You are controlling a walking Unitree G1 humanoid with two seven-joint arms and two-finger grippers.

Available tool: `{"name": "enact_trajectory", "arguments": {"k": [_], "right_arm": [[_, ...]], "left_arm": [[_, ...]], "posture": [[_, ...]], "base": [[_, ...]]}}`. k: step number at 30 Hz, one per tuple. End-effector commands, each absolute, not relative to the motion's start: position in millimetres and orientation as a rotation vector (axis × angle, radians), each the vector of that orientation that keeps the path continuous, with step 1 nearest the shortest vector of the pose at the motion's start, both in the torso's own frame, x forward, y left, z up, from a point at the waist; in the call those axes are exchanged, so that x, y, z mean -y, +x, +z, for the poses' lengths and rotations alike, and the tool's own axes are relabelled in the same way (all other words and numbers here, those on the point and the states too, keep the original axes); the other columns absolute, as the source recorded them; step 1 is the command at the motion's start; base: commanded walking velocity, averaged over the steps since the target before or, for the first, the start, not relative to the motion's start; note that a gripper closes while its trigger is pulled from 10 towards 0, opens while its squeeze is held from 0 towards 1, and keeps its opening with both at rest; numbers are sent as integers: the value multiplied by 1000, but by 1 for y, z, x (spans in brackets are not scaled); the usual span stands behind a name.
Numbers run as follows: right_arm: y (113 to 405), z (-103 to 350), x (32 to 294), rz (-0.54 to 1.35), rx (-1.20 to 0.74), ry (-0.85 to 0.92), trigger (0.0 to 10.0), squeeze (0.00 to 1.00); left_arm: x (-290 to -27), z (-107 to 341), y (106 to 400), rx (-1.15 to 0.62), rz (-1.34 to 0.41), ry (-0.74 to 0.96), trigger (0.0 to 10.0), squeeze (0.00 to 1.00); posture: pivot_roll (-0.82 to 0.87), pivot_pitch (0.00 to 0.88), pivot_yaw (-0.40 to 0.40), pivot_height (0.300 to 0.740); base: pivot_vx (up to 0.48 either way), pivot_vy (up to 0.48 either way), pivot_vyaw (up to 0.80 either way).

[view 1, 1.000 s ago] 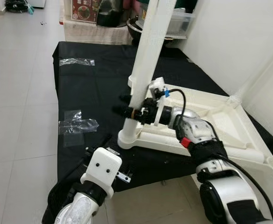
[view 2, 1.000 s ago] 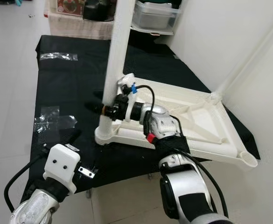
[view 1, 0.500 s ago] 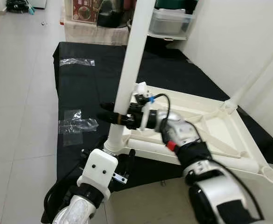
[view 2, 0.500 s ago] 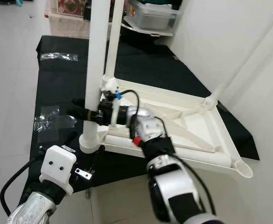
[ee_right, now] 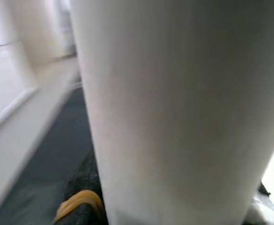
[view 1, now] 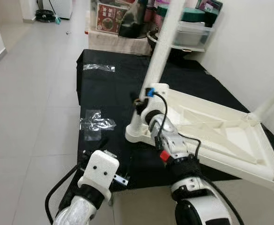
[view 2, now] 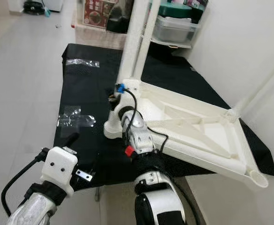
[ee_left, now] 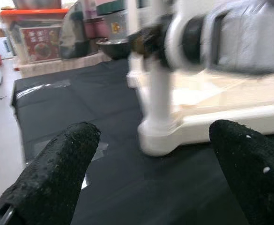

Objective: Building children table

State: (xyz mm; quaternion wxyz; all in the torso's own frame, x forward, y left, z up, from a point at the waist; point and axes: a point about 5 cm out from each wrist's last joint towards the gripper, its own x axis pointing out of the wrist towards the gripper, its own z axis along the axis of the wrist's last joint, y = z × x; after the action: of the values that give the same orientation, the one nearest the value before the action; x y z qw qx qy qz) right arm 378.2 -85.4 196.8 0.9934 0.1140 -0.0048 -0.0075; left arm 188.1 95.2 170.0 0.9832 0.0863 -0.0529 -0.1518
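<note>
The white children's table top (view 1: 211,136) lies upside down on a black cloth (view 1: 104,93). A white table leg (view 1: 162,51) stands upright in its near left corner socket (view 1: 136,133). My right gripper (view 1: 139,104) is shut on the leg just above the socket, its wrist reaching over the table top's edge. Up close in the right wrist view, the leg (ee_right: 174,112) stands against a black finger (ee_right: 80,206). My left gripper (ee_left: 153,136) is open and low over the cloth's front edge, with the leg's base a short way ahead of it.
Another white leg (view 1: 268,103) rises at the table top's far right corner by the white wall. Strips of clear tape are stuck on the cloth. Boxes and a plastic bin (view 1: 188,33) stand behind it. Tiled floor (view 1: 29,93) stretches to the left.
The camera has shifted. My right gripper has stayed shut on the leg while its wrist turned, and the leg and table top have swung with it. The left gripper has hardly moved.
</note>
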Motion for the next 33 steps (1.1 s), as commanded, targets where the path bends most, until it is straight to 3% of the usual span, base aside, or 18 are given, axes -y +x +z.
{"name": "enact_trajectory", "arguments": {"k": [1,3,4,5,7,11,12,15,16,17,19,21,22,23,25,30,33], "right_arm": [[362,176,80,-141,-42,334,0,0],[361,177,77,-150,-44,343,0,0],[362,178,68,-98,-46,371,10000,0],[363,182,54,-4,-29,396,10000,1000],[364,191,39,114,10,445,10000,1000],[364,193,37,142,23,448,10000,1000],[365,195,38,172,29,451,10000,0],[365,195,38,172,29,451,10000,0],[368,197,39,342,36,458,10000,0],[368,197,39,342,36,458,10000,0],[371,192,60,823,-8,297,10000,0],[371,192,60,823,-8,297,10000,0],[370,190,70,946,-39,253,10000,0],[370,190,70,946,-39,253,10000,0],[366,197,78,1187,-70,216,10000,0],[363,205,73,1333,-69,202,10000,0],[362,210,56,1423,-53,173,10000,0]], "left_arm": [[-94,167,188,95,-316,184,10000,0],[-94,167,188,95,-316,185,10000,0],[-94,167,188,95,-316,185,10000,0],[-94,167,188,94,-315,184,10000,0],[-94,166,188,92,-316,186,10000,0],[-94,166,188,92,-315,185,10000,0],[-94,166,188,91,-316,186,10000,0],[-94,166,188,91,-316,186,10000,0],[-94,166,188,90,-316,185,10000,0],[-94,166,188,90,-316,185,10000,0],[-94,166,189,93,-317,183,10000,0],[-94,166,189,93,-317,183,10000,0],[-94,166,189,95,-318,182,10000,0],[-94,166,189,95,-318,182,10000,0],[-94,167,190,99,-316,184,10000,0],[-95,167,190,100,-314,188,10000,0],[-94,168,190,102,-314,190,10000,0]], "posture": [[156,68,-196,740],[155,69,-194,740],[153,69,-193,740],[153,72,-196,740],[150,71,-195,740],[150,71,-195,740],[150,73,-197,740],[150,73,-197,740],[145,76,-197,740],[145,76,-197,740],[144,72,-196,740],[144,72,-196,740],[144,72,-196,740],[144,72,-196,740],[152,73,-199,740],[153,74,-205,740],[162,78,-206,740]], "base": [[0,0,0],[0,0,0],[0,0,0],[0,0,0],[0,0,0],[0,0,0],[0,0,0],[0,0,0],[0,0,0],[0,0,0],[0,0,0],[0,0,0],[0,0,0],[0,0,0],[0,0,0],[0,0,0],[0,0,0]]}}
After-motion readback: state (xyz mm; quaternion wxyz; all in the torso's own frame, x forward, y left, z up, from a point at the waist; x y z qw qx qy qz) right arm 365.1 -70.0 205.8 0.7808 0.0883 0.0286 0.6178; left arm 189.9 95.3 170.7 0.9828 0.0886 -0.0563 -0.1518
